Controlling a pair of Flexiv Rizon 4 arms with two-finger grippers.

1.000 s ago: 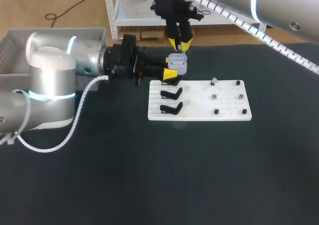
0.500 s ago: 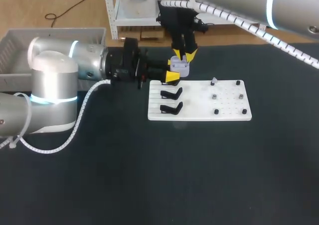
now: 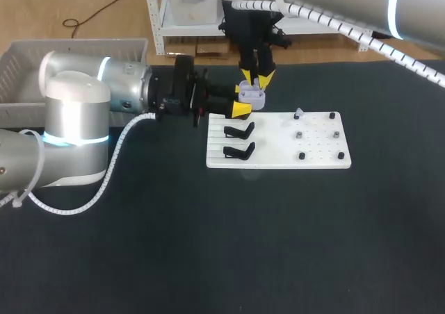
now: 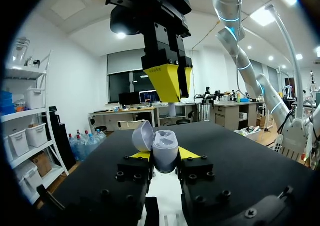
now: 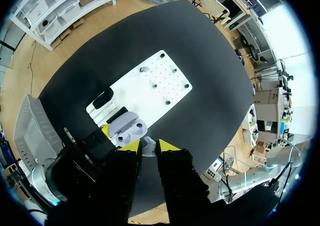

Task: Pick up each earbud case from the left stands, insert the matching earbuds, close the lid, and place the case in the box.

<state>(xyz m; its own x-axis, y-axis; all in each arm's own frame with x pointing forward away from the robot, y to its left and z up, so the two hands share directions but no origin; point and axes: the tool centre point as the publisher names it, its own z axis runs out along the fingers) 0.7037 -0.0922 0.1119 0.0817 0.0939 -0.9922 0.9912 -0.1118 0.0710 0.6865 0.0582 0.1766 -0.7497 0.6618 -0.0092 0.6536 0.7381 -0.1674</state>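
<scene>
Alignment between earbud and case is what the coming move turns on. My left end effector (image 4: 162, 156) is clamped on the case (image 5: 125, 130) from two sides and holds it out level above the far left corner of the white board (image 3: 278, 155). The lid (image 4: 142, 135) stands open and the two wells face upward.

My right end effector (image 3: 256, 76) hangs almost straight over the case, fingers pointing down and drawn close together. A small pale piece is pinched between them, which I take to be the earbud (image 5: 147, 148). It is too small for me to tell how it is turned.

In the right wrist view the wells lie just beside my yellow tips, toward the left arm, not directly under them. The long axis of the case runs slantwise across that view, with the wells side by side along it. I judge that a small sideways correction is needed before a short straight descent.

The raised lid stands on the far side of the wells, so that side is tight for my fingers. Two black stands (image 3: 240, 130) sit just below and nearer on the board, apart from both arms. Above the case there is open room. The box (image 3: 17, 57) waits well off to the left, beside the dark surface (image 3: 208, 244).
</scene>
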